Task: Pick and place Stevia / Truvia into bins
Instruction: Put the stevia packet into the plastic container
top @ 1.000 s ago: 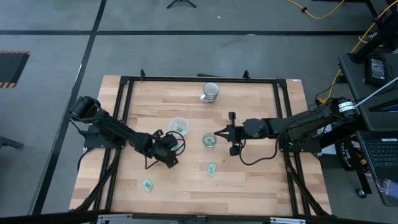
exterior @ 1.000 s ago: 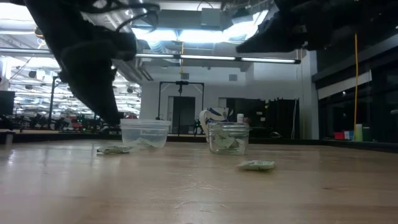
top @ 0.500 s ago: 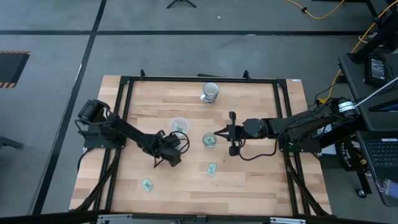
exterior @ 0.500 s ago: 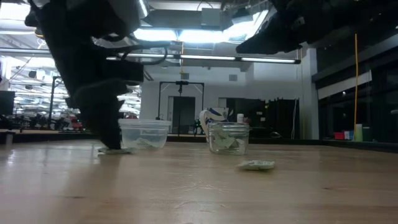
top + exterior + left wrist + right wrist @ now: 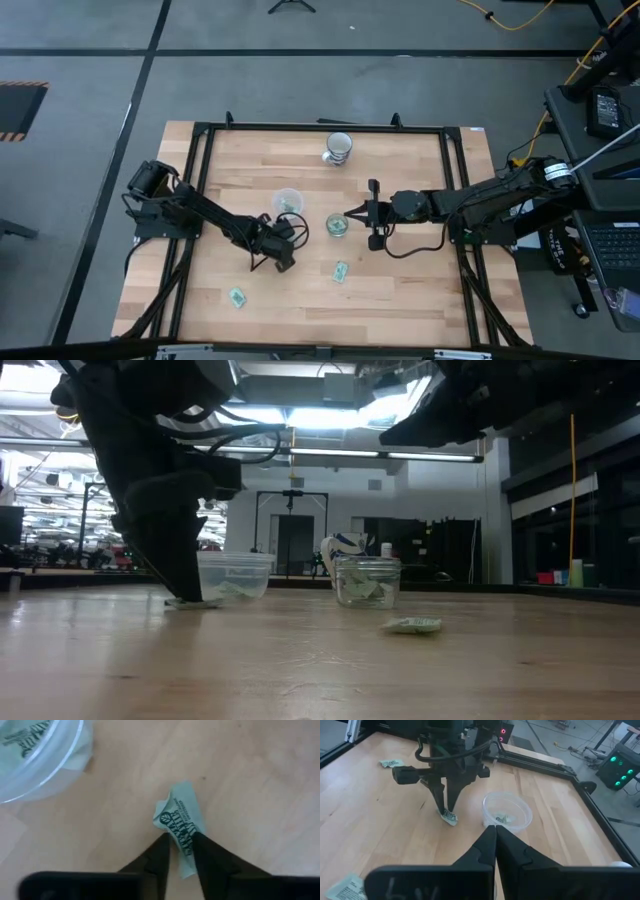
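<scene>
1. Dark lettering runs along the packet (image 5: pixel 181 832) under the left wrist camera, but it is crumpled and I can't read a word of it. More dark print shows on a packet inside the wide cup (image 5: pixel 35 757), cut off by the frame edge, so that stays unread too.
2. From table height the left gripper (image 5: pixel 180 585) is a black mass. It covers most of its packet and part of the wide translucent cup (image 5: pixel 236 575); only a sliver of paper shows at the fingertips.
3. The ribbed cup (image 5: pixel 338 147) at the far edge is half hidden behind the narrow glass cup (image 5: pixel 367 581) in the low view.
4. The left gripper (image 5: pixel 181 845) is down on the wood, fingers narrowed onto the packet, one tip on each side of it. The paper is pinched and bent between them, just beside the wide cup (image 5: pixel 288 202).
5. The right wrist camera confirms it: the left gripper (image 5: pixel 445 805) stands upright with its tips on the packet (image 5: pixel 449 817), near the wide cup (image 5: pixel 507 811).
6. The right gripper (image 5: pixel 495 831) has its fingers pressed together with nothing between them. It hangs beside the narrow cup (image 5: pixel 337 226), which has green packets inside.
7. Loose packets lie on the table: one near the front middle (image 5: pixel 340 271), one front left (image 5: pixel 236 297).
</scene>
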Robot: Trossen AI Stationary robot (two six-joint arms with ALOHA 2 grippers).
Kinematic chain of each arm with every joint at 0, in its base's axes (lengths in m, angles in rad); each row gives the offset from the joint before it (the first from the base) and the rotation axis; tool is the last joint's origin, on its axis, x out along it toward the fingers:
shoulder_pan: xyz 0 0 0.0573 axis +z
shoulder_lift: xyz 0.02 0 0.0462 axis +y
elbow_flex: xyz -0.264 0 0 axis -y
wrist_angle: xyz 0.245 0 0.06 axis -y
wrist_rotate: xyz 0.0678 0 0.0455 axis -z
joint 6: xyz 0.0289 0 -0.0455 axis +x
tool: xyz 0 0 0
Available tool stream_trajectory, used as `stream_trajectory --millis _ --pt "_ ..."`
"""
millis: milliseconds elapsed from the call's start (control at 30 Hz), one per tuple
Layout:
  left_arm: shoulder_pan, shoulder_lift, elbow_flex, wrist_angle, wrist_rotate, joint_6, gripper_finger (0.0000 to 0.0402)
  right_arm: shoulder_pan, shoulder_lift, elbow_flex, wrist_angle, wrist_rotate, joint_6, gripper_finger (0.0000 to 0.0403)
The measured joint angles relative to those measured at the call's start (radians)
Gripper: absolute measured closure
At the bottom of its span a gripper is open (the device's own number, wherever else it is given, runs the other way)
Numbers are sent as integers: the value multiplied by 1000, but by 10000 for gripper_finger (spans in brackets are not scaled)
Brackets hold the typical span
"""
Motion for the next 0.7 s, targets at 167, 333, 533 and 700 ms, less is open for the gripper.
stream_trajectory --millis 167,333,533,700 --pt "-2 -5 0 -2 10 22 392 0 0 0 -7 0 -1 389" --pt "-17 -69 -10 -30 57 78 397 0 0 0 -22 0 20 389" --pt "-41 -213 -10 -42 47 176 397 0 1 0 -28 0 21 389" --pt "-45 -309 -9 -41 43 268 397 0 1 0 -28 0 20 389"
